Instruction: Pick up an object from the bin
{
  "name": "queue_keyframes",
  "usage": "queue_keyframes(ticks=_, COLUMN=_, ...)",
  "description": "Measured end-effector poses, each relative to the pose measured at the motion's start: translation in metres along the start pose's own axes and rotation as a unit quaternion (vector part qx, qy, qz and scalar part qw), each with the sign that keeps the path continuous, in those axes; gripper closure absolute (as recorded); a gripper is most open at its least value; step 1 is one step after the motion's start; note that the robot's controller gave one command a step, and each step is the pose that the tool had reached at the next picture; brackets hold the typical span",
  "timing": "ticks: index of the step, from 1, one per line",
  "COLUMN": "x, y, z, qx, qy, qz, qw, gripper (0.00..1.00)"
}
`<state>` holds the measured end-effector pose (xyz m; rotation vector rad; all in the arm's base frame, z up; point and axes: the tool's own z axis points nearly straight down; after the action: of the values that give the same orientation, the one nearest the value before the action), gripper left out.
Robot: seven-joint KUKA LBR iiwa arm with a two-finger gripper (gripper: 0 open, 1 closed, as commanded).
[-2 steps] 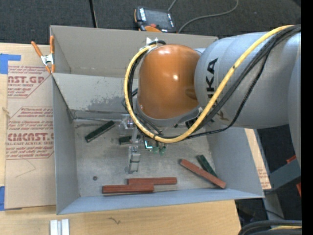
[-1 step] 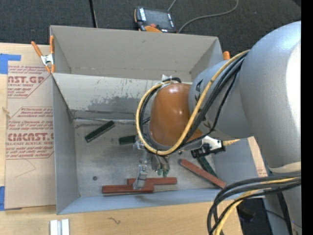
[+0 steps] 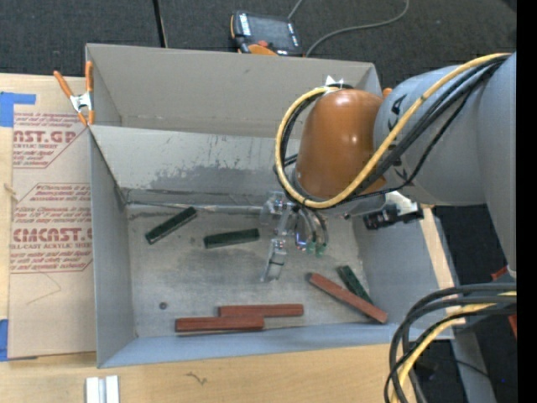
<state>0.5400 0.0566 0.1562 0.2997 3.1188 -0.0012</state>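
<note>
- The grey bin is recorded as holding a few loose bars, all lying flat on its floor
- At the left of the floor a tilted dark green bar is noted, well apart from the tool
- Next to the right a level dark green bar is noted; its right end is near the tool, and it is judged the likeliest candidate for the pick, though no contact is seen
- Along the near wall a pair of red-brown bars is found, overlapping at their ends and touching; a grasp there is judged liable to drag both
- The tool is seen low over bare floor, just right of the level dark green bar and beside it, not round it; whether it is open or closed cannot be told, and nothing is seen in its hold
- Risk: if it is closed where it stands, nothing is expected to be taken; if it is lowered further, the floor may be struck
- Risk: a thin flat bar may be pushed aside instead of gripped, should it be met at its end
- At the right a slanted red-brown bar and a short dark green bar are noted side by side, seemingly touching; a grasp there may catch both
</note>
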Motion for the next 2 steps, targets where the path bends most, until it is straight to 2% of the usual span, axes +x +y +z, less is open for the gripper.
queue_keyframes(ticks=1, x=-0.0454, y=0.0054, z=0.0907, qx=0.000, qy=0.0052, qz=0.013, qw=0.9999, gripper=0.00)
queue_keyframes(ticks=2, x=-0.0461, y=0.0060, z=0.0852, qx=-0.001, qy=0.0039, qz=0.012, qw=0.9999, gripper=1.00)
